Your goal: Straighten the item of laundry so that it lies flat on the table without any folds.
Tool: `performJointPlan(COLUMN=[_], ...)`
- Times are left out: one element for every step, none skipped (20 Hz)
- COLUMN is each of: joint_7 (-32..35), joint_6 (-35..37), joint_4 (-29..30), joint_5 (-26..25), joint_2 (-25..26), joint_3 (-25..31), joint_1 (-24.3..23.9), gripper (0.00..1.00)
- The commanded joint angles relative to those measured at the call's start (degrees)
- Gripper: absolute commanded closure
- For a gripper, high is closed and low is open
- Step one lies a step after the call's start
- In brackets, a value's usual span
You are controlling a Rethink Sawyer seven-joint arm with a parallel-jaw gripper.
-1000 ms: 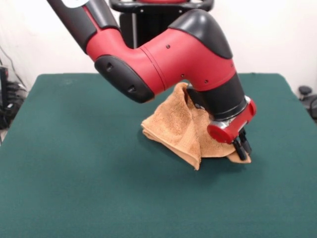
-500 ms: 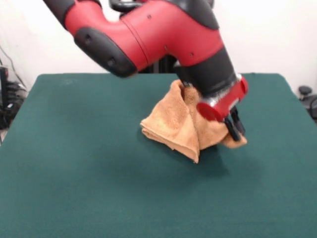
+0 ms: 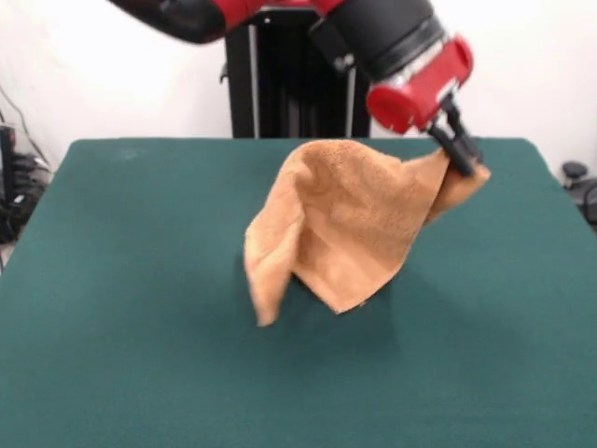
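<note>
The fingers (image 3: 462, 149) are clamped on one corner of the towel (image 3: 340, 219), pinching it high at the right of the scene, with a small flap of cloth sticking out past them. A second ago the same corner was held low, almost on the surface (image 3: 121, 308), and the towel sat there as a crumpled heap under the arm; now the arm (image 3: 392, 37) has swung up and back, and the towel hangs from the fingers in a loose drape. Its left side curls down in a long fold and its lowest tips appear to reach the surface or just clear it, near the middle. The lift has shaken the heap open, which likely helps, but the cloth is still doubled on itself, so it is far from flat. The surface around is bare green on every side, so nothing blocks laying the towel down. The black post of the robot stand (image 3: 289, 84) rises at the far edge, well apart from the cloth. The main hindrance seems to be the towel's own hanging fold.
</note>
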Motion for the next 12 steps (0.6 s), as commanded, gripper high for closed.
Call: performJointPlan(joint_7=[-13.29, -13.42, -13.38, -13.4, -12.91, -12.0, -11.32, -10.64, -10.2, -10.11, -9.63, -9.58], joint_6=[-3.52, -3.49, -3.1, -2.53, -2.59, -3.1, -3.09, -3.09, -2.85, -2.5, -2.6, -3.48], joint_4=[9.83, 10.55, 11.02, 11.61, 12.0, 12.23, 12.18, 12.13, 12.0, 11.83, 11.74, 11.54], joint_5=[1.57, 1.92, 2.24, 3.22, 3.5, 4.0, 4.46, 4.91, 5.11, 4.97, 4.47, 2.29], joint_2=[2.54, 2.34, 2.35, 2.26, 2.08, 1.37, 0.9, 0.44, 0.21, -0.2, -0.71, -1.31], joint_3=[11.3, 13.15, 14.26, 16.16, 17.49, 19.74, 21.17, 22.59, 23.35, 23.61, 23.62, 22.13], joint_1=[-1.11, -1.95, -2.37, -3.08, -3.55, -4.18, -4.45, -4.73, -4.75, -4.75, -4.54, -4.1], gripper=[1.0, 1.0, 1.0, 1.0, 1.0, 1.0, 1.0, 1.0, 1.0, 1.0, 1.0, 1.0])
